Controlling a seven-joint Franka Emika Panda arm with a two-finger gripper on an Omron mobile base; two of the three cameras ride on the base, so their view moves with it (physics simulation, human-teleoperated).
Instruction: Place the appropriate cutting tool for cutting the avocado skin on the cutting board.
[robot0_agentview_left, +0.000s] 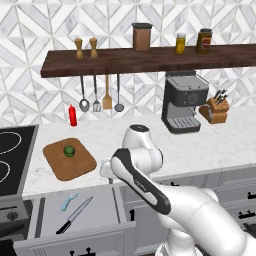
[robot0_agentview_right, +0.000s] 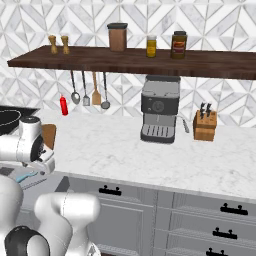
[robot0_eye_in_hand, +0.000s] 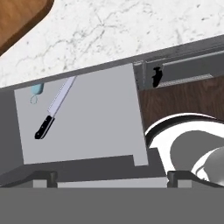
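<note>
The cutting tool (robot0_agentview_left: 75, 216), a black-handled knife with a long silver blade, lies diagonally in the open drawer (robot0_agentview_left: 100, 207) below the counter; the hand view shows the knife (robot0_eye_in_hand: 54, 107) at left. The brown cutting board (robot0_agentview_left: 70, 160) rests on the marble counter with the small green avocado (robot0_agentview_left: 69, 150) on it. A corner of the board (robot0_eye_in_hand: 17, 17) appears at the hand view's top left. My gripper (robot0_eye_in_hand: 111, 177) hangs open and empty above the drawer, to the right of the knife and apart from it. My hand (robot0_agentview_left: 106, 169) is by the counter's front edge.
A light-blue peeler (robot0_agentview_left: 68, 202) lies beside the knife's tip. A stove (robot0_agentview_left: 10, 155) borders the board on the left. At the back stand a red bottle (robot0_agentview_left: 73, 116), a coffee machine (robot0_agentview_left: 184, 102) and a knife block (robot0_agentview_left: 215, 109). Utensils hang under a shelf (robot0_agentview_left: 150, 59).
</note>
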